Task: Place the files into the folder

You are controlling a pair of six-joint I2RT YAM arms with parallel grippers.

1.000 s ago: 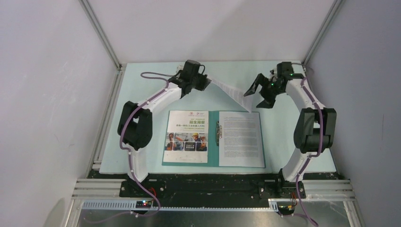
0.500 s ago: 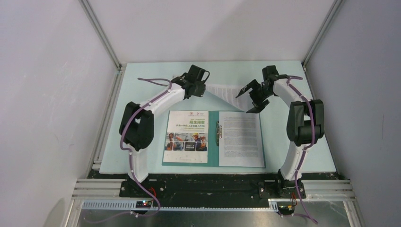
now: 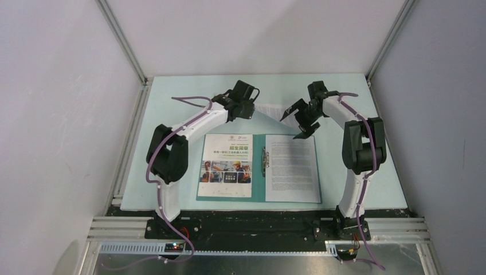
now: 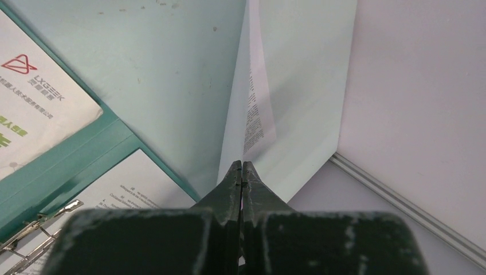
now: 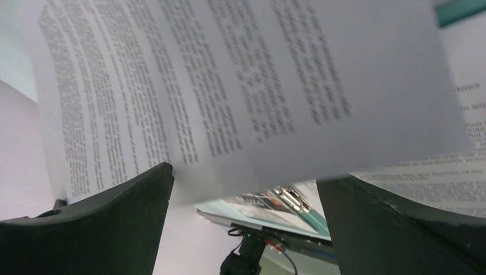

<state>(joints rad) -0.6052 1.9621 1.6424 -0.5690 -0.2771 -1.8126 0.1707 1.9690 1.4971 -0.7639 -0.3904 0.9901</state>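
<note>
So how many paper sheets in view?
3. A brochure page on the open folder's left half, a text sheet on its right half, and a third text sheet pinched aloft by the left gripper. Others may hide beneath.

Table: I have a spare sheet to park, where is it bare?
Bare: the far table strip, and the strip between folder and right arm. Crowded: beyond the folder, where the left gripper holds a sheet beside the open right gripper.

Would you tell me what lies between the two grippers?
A text sheet, pinched by the left gripper, reaches toward the open right gripper; the top external view shows it.
</note>
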